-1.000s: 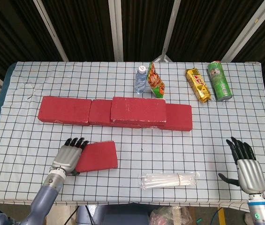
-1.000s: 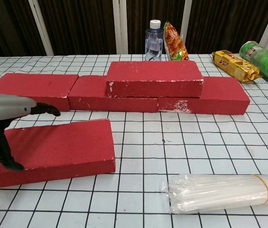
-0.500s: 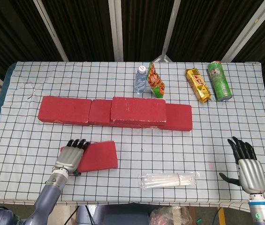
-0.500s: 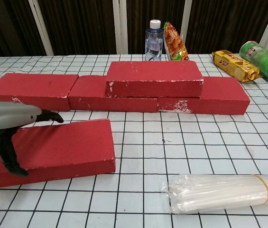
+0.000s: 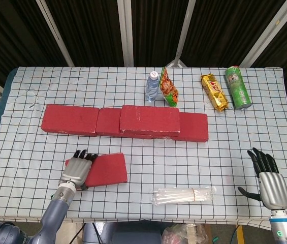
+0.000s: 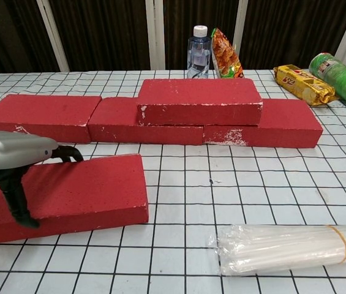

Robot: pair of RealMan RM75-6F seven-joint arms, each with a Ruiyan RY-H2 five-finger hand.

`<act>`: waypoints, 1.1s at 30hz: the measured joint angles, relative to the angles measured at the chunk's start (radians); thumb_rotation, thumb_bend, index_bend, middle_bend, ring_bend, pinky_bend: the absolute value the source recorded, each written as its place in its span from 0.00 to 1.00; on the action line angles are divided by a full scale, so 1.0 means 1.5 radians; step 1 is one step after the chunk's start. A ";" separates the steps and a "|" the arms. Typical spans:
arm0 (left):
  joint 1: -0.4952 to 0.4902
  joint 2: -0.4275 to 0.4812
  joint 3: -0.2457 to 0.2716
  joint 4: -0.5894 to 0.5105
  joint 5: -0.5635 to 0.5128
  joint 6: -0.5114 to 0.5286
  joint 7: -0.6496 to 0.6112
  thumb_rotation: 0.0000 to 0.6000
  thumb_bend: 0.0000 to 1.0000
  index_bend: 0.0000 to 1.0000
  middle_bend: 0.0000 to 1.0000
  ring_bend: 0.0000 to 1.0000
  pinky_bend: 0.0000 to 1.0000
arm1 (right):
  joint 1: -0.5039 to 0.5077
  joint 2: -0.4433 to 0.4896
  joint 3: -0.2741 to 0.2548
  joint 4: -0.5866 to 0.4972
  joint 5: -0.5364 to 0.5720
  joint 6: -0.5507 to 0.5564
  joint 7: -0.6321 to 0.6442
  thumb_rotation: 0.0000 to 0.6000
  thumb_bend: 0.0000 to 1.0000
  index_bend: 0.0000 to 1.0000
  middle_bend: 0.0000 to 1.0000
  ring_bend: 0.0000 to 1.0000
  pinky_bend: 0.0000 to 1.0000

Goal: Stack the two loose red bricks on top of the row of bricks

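A row of red bricks (image 5: pixel 69 120) (image 6: pixel 38 115) lies across the middle of the table. One red brick (image 5: pixel 150 119) (image 6: pixel 200 101) is stacked on top of the row, right of its centre. A loose red brick (image 5: pixel 107 169) (image 6: pixel 81 190) lies flat on the cloth in front of the row. My left hand (image 5: pixel 77 171) (image 6: pixel 13 159) grips its left end, fingers curled over the far edge and thumb at the near edge. My right hand (image 5: pixel 269 185) hovers open near the front right corner, holding nothing; it is absent from the chest view.
Behind the row stand a water bottle (image 5: pixel 153 86) (image 6: pixel 198 52) and a snack bag (image 5: pixel 169 89). A yellow biscuit pack (image 5: pixel 214 92) and a green can (image 5: pixel 237 87) lie at the back right. A bundle of clear straws (image 5: pixel 184 195) (image 6: pixel 289 245) lies near the front edge.
My left hand has lowered onto the loose brick's left end and its fingers have curled down over the far edge. The right hand has barely moved.
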 measured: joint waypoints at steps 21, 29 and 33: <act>-0.008 0.143 -0.025 -0.022 0.021 -0.050 -0.043 1.00 0.01 0.26 0.22 0.00 0.00 | -0.001 -0.011 0.010 0.002 0.017 -0.004 -0.020 1.00 0.13 0.03 0.00 0.00 0.00; -0.041 0.294 -0.046 -0.018 0.011 -0.206 -0.094 1.00 0.02 0.27 0.22 0.00 0.00 | -0.001 -0.019 0.019 0.003 0.035 -0.003 -0.041 1.00 0.13 0.03 0.00 0.00 0.00; -0.070 0.345 -0.055 0.002 -0.006 -0.280 -0.111 1.00 0.02 0.28 0.22 0.00 0.00 | -0.001 -0.022 0.023 0.004 0.050 -0.008 -0.053 1.00 0.13 0.03 0.00 0.00 0.00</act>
